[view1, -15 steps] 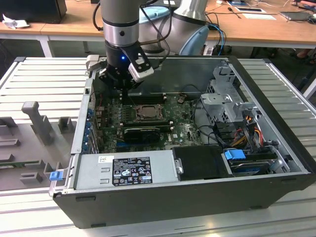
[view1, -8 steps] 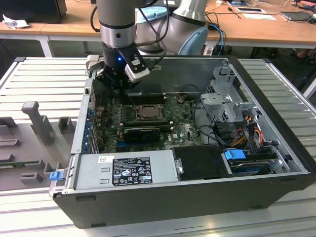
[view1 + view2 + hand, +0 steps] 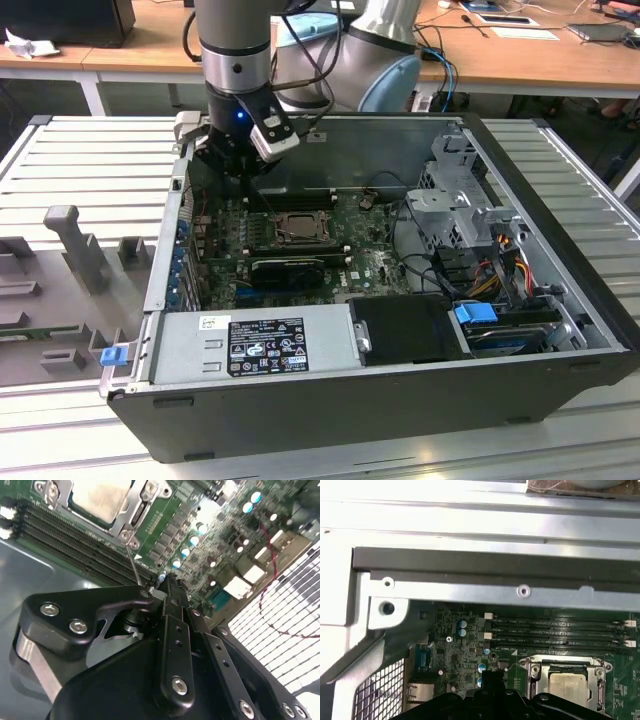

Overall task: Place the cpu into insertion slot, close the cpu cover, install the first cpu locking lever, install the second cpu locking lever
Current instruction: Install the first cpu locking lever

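The cpu (image 3: pixel 100 500) shows its pale tan face lying flat in the insertion slot (image 3: pixel 272 228) on the green board. The cpu cover (image 3: pixel 538 672), a metal frame, lies down around the cpu (image 3: pixel 567 686). A thin wire locking lever (image 3: pixel 132 562) runs from the socket's corner toward my fingertips. My gripper (image 3: pixel 167 582) hovers low over the board beside the socket, toward the case's rear corner, with its fingers together. Whether they pinch the lever's end I cannot tell. In the exterior view the gripper (image 3: pixel 245 178) hangs just behind the slot.
Black memory slots (image 3: pixel 555 630) run along the socket. A long black ribbed card (image 3: pixel 288 268) lies in front of it. The case's metal wall (image 3: pixel 495 565) and rear grille (image 3: pixel 295 605) stand close by. A power supply (image 3: pixel 255 345) and drive cage (image 3: pixel 460 200) take up the case's other sides.
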